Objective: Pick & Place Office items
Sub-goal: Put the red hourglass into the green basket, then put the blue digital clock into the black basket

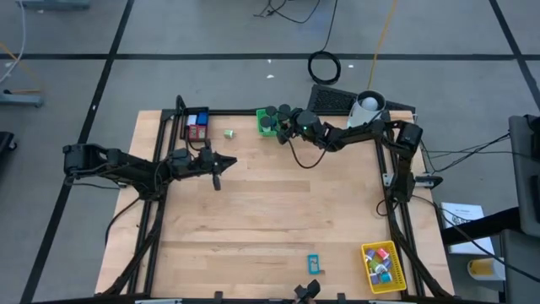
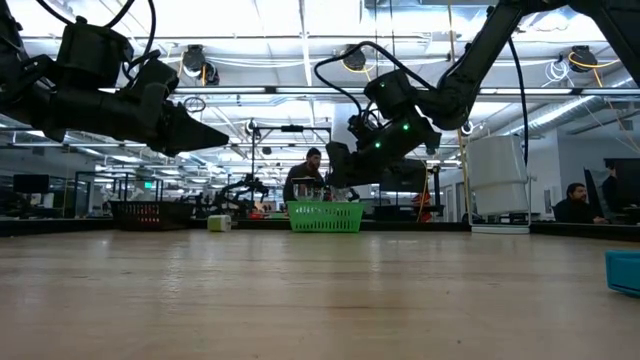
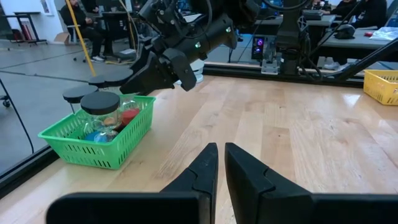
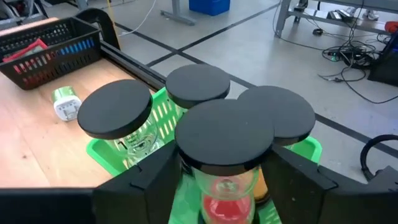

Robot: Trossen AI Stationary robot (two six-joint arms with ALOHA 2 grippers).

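— Look, the right gripper (image 4: 225, 180) straddles a black-lidded jar (image 4: 225, 134) in the green bin (image 1: 267, 123), far edge of the surface (image 1: 270, 219), jaws spread, probably letting go of it.
— And the left gripper (image 3: 221, 163)?
— Pressed together, idle mid-surface.

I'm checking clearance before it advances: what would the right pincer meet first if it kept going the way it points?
Probably the black-lidded jar directly ahead between its fingers, standing in the green bin; the right pincer seems already there.

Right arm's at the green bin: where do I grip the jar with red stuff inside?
Grip the jar on its glass just under the black lid, coming from where the right gripper is. The lid overhangs the glass, and other jars crowd the green bin beyond.
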